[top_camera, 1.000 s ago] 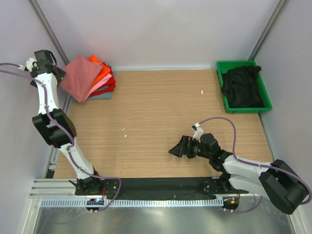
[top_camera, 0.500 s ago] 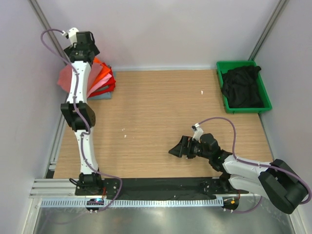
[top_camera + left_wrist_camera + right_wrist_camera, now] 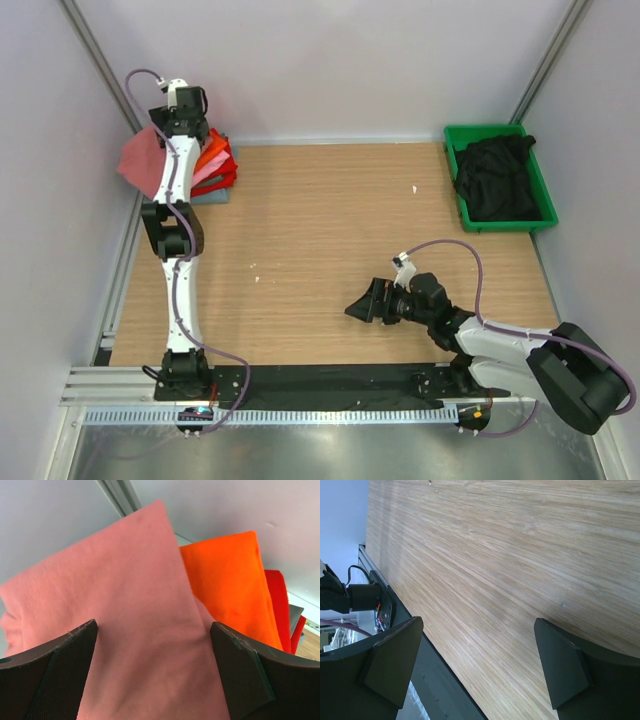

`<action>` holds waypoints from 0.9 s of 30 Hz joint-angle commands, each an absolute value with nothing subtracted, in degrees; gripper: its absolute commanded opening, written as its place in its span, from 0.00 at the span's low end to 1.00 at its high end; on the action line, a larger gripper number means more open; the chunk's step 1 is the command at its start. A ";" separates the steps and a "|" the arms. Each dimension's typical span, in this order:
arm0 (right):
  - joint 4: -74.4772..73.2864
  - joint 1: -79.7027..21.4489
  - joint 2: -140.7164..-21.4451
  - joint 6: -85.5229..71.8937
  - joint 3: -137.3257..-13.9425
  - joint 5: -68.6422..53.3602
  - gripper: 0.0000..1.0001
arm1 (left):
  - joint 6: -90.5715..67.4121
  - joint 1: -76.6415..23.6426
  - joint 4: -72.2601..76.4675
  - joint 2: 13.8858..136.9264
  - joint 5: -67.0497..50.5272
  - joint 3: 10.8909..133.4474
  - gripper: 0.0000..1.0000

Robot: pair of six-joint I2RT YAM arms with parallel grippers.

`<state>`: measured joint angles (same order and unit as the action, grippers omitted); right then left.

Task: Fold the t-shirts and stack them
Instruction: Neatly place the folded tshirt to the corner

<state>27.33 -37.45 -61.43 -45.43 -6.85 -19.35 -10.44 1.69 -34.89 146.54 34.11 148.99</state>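
- Salmon t-shirt (image 3: 115,585) lies right below the left gripper (image 3: 152,625), whose jaws stand wide, clasping nothing.
- Orange t-shirt (image 3: 230,585) is stacked beneath it, at the table (image 3: 320,220) corner at 10 o'clock.
- Right gripper (image 3: 479,622): wide, empty, low at 5 o'clock.
- Black t-shirt (image 3: 495,180) sits in the green bin (image 3: 546,208), at 2 o'clock.

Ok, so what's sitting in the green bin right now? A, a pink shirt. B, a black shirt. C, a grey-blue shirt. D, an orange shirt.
B: in the top view the green bin at the far right of the table holds one crumpled black shirt, with no other cloth showing in it.
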 commanded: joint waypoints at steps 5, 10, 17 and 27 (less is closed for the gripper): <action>30.67 -37.79 -62.75 -45.18 -8.53 -19.86 1.00 | -4.31 -1.32 -28.83 145.55 38.58 153.37 0.94; 30.67 -37.71 -62.93 -45.18 -8.61 -19.95 1.00 | -0.71 -2.64 -27.16 145.11 41.21 152.85 0.92; 31.03 -37.71 -63.37 -45.26 -8.61 -20.04 1.00 | -0.26 -2.72 -27.86 146.60 44.91 149.41 0.92; 31.20 -37.71 -63.72 -45.35 -8.70 -20.04 1.00 | -1.75 -1.67 -29.70 146.61 46.32 149.15 0.91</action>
